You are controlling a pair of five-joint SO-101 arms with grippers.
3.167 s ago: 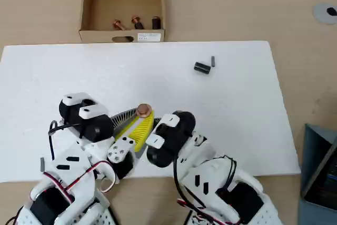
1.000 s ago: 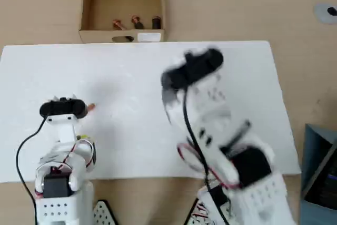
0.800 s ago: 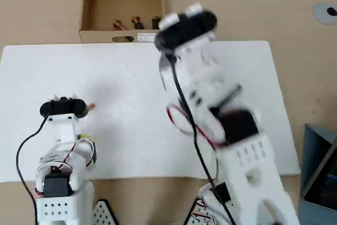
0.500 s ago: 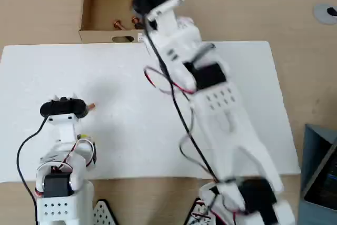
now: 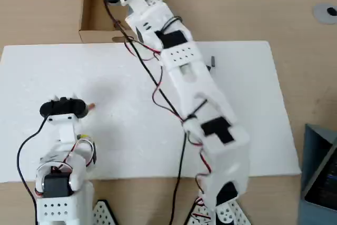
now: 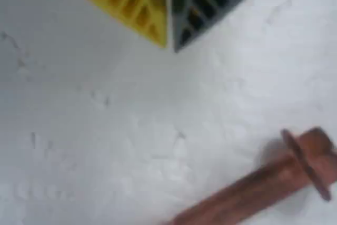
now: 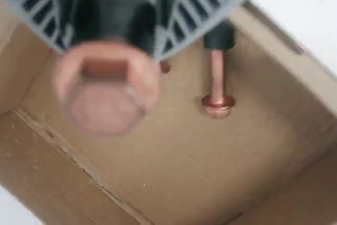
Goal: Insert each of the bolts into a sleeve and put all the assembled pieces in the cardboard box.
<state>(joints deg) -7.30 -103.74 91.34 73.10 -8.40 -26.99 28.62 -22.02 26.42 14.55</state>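
In the high view my right arm point(image 5: 184, 61) stretches across the white sheet point(image 5: 52, 67) to the cardboard box point(image 5: 87, 9), and a copper bolt point(image 5: 90, 107) lies just beside my left arm point(image 5: 60, 130). In the left wrist view the left gripper point(image 6: 169, 35) has its tips pressed together on nothing, with that bolt near them on the sheet. In the right wrist view the right gripper point(image 7: 113, 9) is clamped on a sleeved bolt point(image 7: 105, 85) above the box, where another assembled piece point(image 7: 217, 77) lies on the floor.

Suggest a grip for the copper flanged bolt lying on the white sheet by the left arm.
Probably mid-shank on the copper flanged bolt, from above, jaws crosswise to it. It lies flat on its side on the white sheet, and the shank is straight, narrower than the flange.
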